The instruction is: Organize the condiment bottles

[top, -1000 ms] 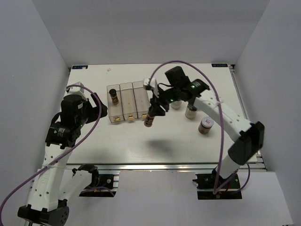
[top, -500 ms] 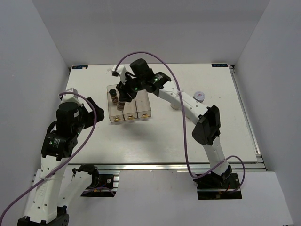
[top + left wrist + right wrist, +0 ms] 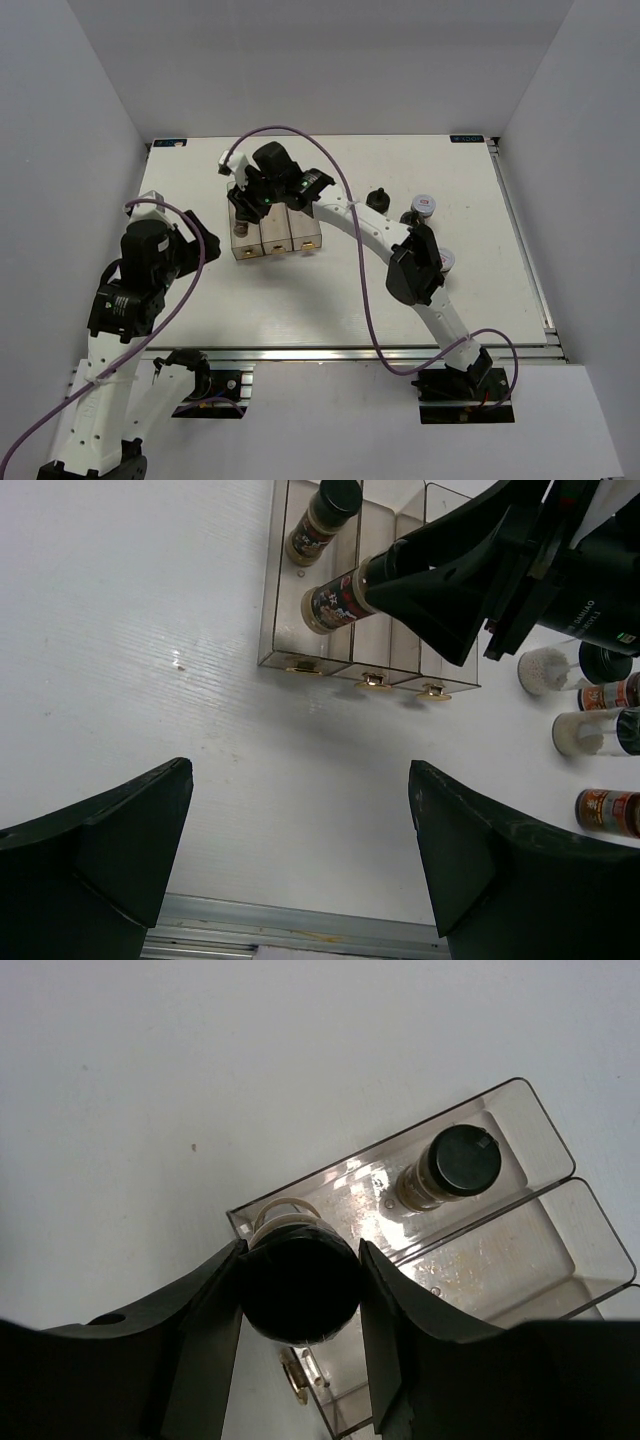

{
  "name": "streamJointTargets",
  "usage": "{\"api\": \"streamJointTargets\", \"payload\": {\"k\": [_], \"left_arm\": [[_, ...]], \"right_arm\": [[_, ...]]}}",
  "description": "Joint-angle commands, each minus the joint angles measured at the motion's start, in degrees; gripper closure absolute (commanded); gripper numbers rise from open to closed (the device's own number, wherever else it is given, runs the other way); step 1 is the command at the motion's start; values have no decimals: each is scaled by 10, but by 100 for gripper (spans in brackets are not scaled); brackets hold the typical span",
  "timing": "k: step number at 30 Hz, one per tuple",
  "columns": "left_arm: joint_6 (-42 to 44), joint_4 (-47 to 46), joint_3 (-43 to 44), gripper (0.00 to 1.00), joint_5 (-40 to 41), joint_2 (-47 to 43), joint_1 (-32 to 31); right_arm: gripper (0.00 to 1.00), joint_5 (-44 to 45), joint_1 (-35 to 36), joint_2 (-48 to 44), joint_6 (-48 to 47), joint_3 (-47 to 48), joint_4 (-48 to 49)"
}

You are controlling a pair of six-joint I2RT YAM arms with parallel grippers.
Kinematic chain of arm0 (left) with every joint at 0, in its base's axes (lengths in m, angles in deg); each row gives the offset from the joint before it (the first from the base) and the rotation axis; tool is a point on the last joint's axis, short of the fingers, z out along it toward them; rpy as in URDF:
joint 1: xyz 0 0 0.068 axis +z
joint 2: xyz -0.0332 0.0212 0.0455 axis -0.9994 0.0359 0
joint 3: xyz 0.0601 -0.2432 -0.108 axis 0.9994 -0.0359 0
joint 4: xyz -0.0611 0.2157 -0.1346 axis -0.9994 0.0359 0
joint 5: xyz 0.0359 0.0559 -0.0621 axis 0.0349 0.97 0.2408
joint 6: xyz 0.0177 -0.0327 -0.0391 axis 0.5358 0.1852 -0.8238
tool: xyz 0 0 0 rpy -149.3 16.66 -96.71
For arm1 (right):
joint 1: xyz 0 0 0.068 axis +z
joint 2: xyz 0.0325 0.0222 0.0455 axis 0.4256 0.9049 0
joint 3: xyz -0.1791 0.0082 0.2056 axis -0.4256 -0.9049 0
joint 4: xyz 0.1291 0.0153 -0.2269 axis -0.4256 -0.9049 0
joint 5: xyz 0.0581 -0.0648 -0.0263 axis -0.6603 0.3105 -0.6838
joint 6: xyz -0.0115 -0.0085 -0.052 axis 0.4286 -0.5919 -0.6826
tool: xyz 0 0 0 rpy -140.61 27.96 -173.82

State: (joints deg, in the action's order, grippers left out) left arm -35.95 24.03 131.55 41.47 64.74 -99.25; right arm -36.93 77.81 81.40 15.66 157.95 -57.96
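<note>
A clear three-compartment rack point(image 3: 285, 232) stands left of centre on the table. My right gripper point(image 3: 300, 1285) is shut on the black cap of a condiment bottle point(image 3: 335, 598) with a dark printed label. The bottle's base sits in the near end of the rack's left compartment point(image 3: 520, 1095). Whether it rests on the floor is hidden. Another black-capped bottle point(image 3: 322, 515) stands at the far end of that same compartment point(image 3: 283, 570). Several more bottles point(image 3: 590, 732) stand to the right, one with a purple-white lid point(image 3: 424, 204). My left gripper point(image 3: 300, 770) hangs open over bare table.
The right arm point(image 3: 365, 225) stretches across the table from its base to the rack. The left arm point(image 3: 150, 255) stays near the table's left side. The table's metal front edge point(image 3: 300, 925) lies just under the left fingers point(image 3: 120, 840).
The right gripper has carried its bottle leftward from the table's middle to the rack's left compartment and lowered it there. The left arm has barely moved and stays open.
</note>
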Motion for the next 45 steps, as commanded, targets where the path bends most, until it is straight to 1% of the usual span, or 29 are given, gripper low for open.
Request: {"api": "streamJointTargets", "payload": {"k": [1,14,20,25,28,31,32,34,35,37,38,44,45], "left_arm": [[-1,12,-2,2,14,-14,1],[-1,28,-6,2,18,-33,1],[-1,31,-9,2,19,-39,1],[-1,30,-12,2,14,-41,1],[-1,33,-11,2,14,-44,1],[-2,36,-11,2,14,-48,1],[-3,37,-12,2,14,-50,1],[-4,38,-11,2,14,-52,1],[-4,39,-12,2,14,-53,1],[-6,41,-11,2,14,-54,1],[-6,42,-11,2,14,-56,1],[-9,44,-7,2,14,-59,1],[-9,45,-7,2,14,-59,1]], "right_arm": [[100,21,3,6,-16,29,47],[100,55,13,41,-73,0,55],[100,66,18,53,-91,-1,49],[100,68,20,53,-99,-21,47],[97,68,20,53,-99,-30,47],[90,68,20,54,-100,-31,45],[83,68,20,54,-103,-31,46],[76,68,20,54,-106,-31,46],[64,69,20,56,-106,-32,46],[56,68,20,57,-104,-32,46],[50,68,21,56,-104,-33,46],[35,65,21,54,-101,-35,46],[34,63,21,53,-101,-35,45]]}}
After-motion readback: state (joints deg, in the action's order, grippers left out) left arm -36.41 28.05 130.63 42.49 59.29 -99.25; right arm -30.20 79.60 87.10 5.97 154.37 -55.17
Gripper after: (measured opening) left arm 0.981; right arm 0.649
